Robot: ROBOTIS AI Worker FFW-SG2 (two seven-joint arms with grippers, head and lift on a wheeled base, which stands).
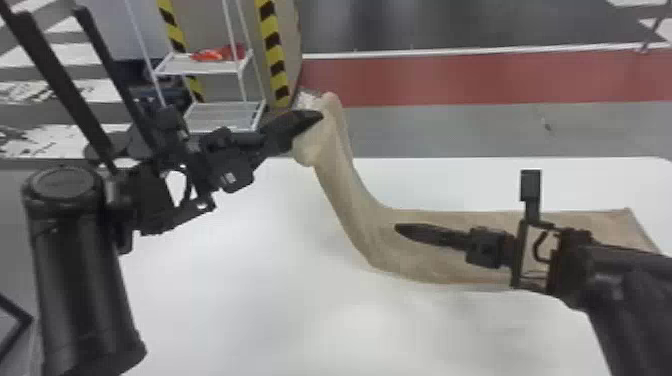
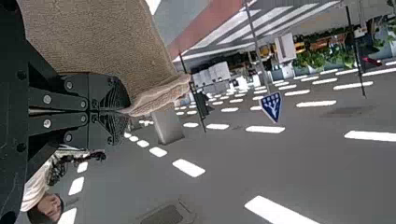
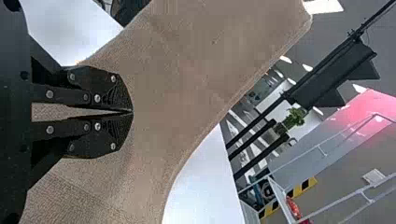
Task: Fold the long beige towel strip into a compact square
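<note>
No fold is laid yet, the towel [image 1: 345, 190] being pinched up at twelve o'clock by the left gripper [image 2: 127, 112], the right gripper [image 3: 132, 111] clenched empty.

beige towel strip [image 1: 350, 200], white table [image 1: 225, 275], yellow-and-black striped posts [image 1: 272, 55], red floor band [image 1: 450, 77]

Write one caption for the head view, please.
Left pincer lifts one end of the beige towel strip above the white table.
</note>
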